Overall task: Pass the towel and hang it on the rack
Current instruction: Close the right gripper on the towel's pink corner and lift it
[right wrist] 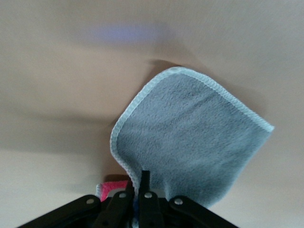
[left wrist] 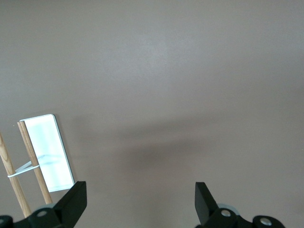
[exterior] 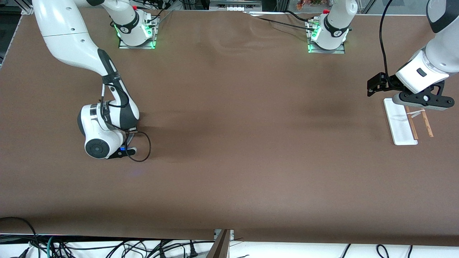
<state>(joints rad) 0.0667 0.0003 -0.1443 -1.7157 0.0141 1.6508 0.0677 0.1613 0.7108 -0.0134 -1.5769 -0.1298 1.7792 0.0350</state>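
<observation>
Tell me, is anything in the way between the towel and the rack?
Nothing visible is. The right gripper is shut on the towel at the right arm's end of the table. Only bare table lies between it and the rack, where the open left gripper waits above.

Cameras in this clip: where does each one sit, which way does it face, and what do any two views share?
Front view: high across the table, facing both bases; both arms show.
Left wrist view: on the left arm, looking down past the open left gripper at the rack.
Right wrist view: on the right arm, looking down at the right gripper shut on the towel.
Shared: front and left wrist views both show the rack.
</observation>
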